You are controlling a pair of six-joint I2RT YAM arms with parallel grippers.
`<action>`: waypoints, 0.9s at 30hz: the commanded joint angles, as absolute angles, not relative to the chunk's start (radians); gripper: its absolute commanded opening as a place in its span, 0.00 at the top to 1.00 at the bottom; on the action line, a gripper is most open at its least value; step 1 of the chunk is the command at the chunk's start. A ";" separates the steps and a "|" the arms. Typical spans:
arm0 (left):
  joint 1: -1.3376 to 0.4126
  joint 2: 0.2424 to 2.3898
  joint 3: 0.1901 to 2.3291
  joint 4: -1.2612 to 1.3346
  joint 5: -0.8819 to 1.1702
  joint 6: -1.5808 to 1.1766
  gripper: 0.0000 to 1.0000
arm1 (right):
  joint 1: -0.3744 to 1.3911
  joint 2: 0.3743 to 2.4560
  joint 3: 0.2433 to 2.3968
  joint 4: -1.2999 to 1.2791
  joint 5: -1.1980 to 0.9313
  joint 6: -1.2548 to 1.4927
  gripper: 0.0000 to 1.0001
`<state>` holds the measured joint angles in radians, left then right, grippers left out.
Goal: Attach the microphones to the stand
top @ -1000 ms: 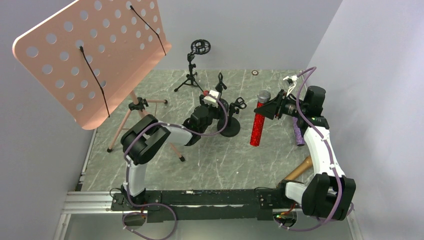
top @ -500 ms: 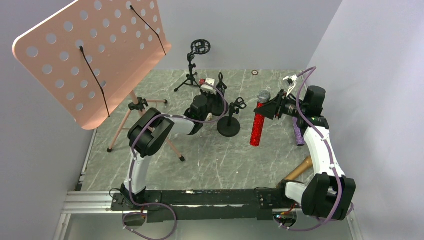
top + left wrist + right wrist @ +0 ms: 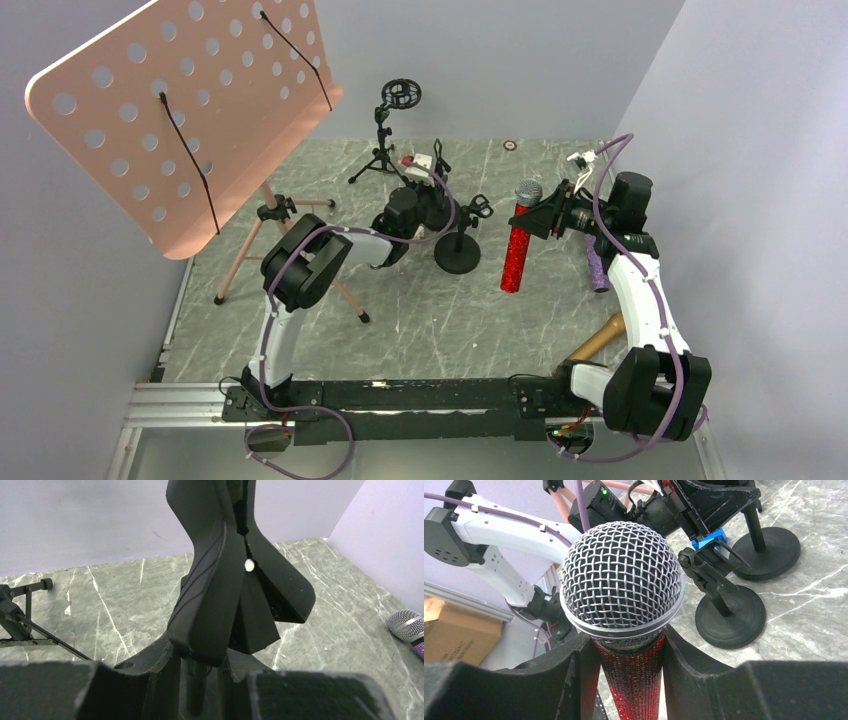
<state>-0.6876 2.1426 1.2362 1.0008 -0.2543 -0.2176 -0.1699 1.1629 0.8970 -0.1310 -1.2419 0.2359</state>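
Note:
My right gripper [image 3: 541, 214] [image 3: 631, 652] is shut on the red glitter microphone [image 3: 514, 256] [image 3: 634, 680]. It holds the microphone upright, silver grille [image 3: 621, 587] on top, right of the stands. Two black round-base stands with clips are in view. The far stand [image 3: 440, 163] [image 3: 235, 580] has its thin pole [image 3: 197, 685] pinched between my left gripper's [image 3: 424, 192] [image 3: 200, 682] jaws, just under its clip. The near stand [image 3: 457, 256] [image 3: 730, 616] is free. A purple microphone [image 3: 597, 266] [image 3: 407, 625] and a gold one [image 3: 598, 337] lie on the floor by the right arm.
A pink perforated music desk [image 3: 190, 110] on a tripod [image 3: 262, 214] fills the left side. At the back stands a small tripod with a ring mount [image 3: 399, 95]. Grey walls close in the back and right. A cardboard box [image 3: 454, 635] sits beyond the table's near edge.
My left gripper has moved back from the near stand to the far stand and narrowed its jaws round the pole. The right arm and red microphone have stayed put.

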 commanded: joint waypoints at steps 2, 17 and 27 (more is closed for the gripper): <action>-0.692 2.068 1.220 1.084 -0.202 -0.088 1.00 | -0.178 1.151 0.933 -0.125 -1.283 0.214 0.91; -0.659 1.783 1.119 1.091 -0.089 0.201 1.00 | -0.186 1.154 0.931 -0.132 -1.286 0.201 0.91; -0.648 1.352 0.813 0.739 0.399 -0.048 1.00 | -0.187 1.156 0.976 -0.275 -1.274 0.038 0.91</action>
